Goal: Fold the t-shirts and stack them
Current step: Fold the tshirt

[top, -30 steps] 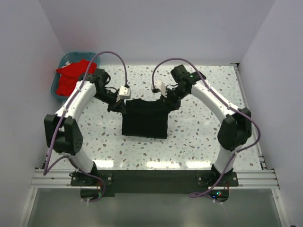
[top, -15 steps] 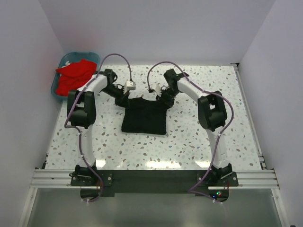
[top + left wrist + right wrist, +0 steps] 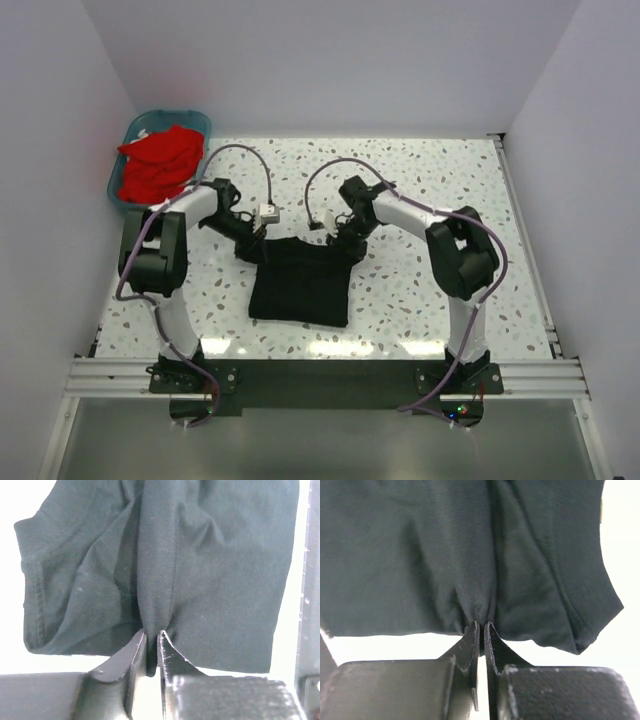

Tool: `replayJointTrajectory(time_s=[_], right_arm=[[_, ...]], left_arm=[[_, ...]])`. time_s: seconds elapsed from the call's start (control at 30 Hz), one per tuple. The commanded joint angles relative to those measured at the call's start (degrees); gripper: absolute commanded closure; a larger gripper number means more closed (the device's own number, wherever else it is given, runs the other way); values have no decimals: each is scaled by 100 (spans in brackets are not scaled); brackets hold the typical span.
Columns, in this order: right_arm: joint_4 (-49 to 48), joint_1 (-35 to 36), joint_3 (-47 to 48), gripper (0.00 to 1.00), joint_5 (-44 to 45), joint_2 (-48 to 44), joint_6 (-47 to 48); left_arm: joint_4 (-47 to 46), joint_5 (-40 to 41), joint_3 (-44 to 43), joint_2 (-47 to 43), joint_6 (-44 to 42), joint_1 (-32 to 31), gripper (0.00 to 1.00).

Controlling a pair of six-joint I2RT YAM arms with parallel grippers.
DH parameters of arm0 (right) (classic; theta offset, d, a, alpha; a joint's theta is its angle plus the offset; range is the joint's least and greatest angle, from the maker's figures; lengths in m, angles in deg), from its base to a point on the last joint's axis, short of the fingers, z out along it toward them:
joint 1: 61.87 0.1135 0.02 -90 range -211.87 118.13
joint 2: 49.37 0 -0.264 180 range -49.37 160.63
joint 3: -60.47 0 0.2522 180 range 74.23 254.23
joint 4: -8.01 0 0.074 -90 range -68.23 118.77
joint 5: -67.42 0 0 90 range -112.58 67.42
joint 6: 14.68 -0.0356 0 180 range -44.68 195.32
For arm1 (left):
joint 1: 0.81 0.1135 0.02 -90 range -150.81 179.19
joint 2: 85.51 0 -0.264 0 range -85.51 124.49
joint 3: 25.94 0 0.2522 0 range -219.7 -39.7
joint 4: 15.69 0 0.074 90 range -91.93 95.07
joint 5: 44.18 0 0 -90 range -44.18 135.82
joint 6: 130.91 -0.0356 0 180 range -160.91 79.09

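Pinching a fold of the black t-shirt (image 3: pixel 300 285) apiece, the left tool (image 3: pixel 152 647) and right tool (image 3: pixel 481 632) grip its far edge; it lies on the table (image 3: pixel 430 190), red t-shirts (image 3: pixel 158 165) in the basket (image 3: pixel 137 124).

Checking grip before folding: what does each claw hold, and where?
Both hold the plain black cloth t-shirt: left claw and right claw each pinch a fold at its far edge.

Worktop (image 3: pixel 430 190): white, speckled with grey and brown, walls on three sides.
Black shirt (image 3: pixel 302 282): one, lying on the worktop left of centre, nearer the near edge; folded to a rough rectangle, far edge bunched.
Basket (image 3: pixel 196 119): teal, at the far left corner, with red shirts (image 3: pixel 155 165) heaped inside above the rim.
Black shirt and basket well apart.
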Motion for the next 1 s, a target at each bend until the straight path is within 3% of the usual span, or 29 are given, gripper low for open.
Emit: replayJointTrajectory(time_s=[0.0,0.1,0.17,0.37,0.5,0.67,0.97], right_arm=[[246,81,-274,93,-478,-729,-422],[449,20,-30,66,-689,-844,-694],[397,-173,156,63,-943,-871,-1010],[-270,-323,868,68,-1392,-485,-2504],[-1017,-323,1052,77,-1489,173,-3470],[-1343,-279,1500,78,-1577,728,-3911],[-1625,-192,1660,79,-1902,1300,-4343]], left_arm=[[459,-292,274,-782,-634,26,68],[557,-423,309,-1125,-898,26,52],[173,-529,309,-1379,-776,8,45],[-777,-433,256,-1513,-600,-597,43],[-1358,-152,458,-1390,-573,-1116,42],[-1877,121,494,-1021,-389,-1450,43],[-1658,51,327,-467,-424,-1556,44]])
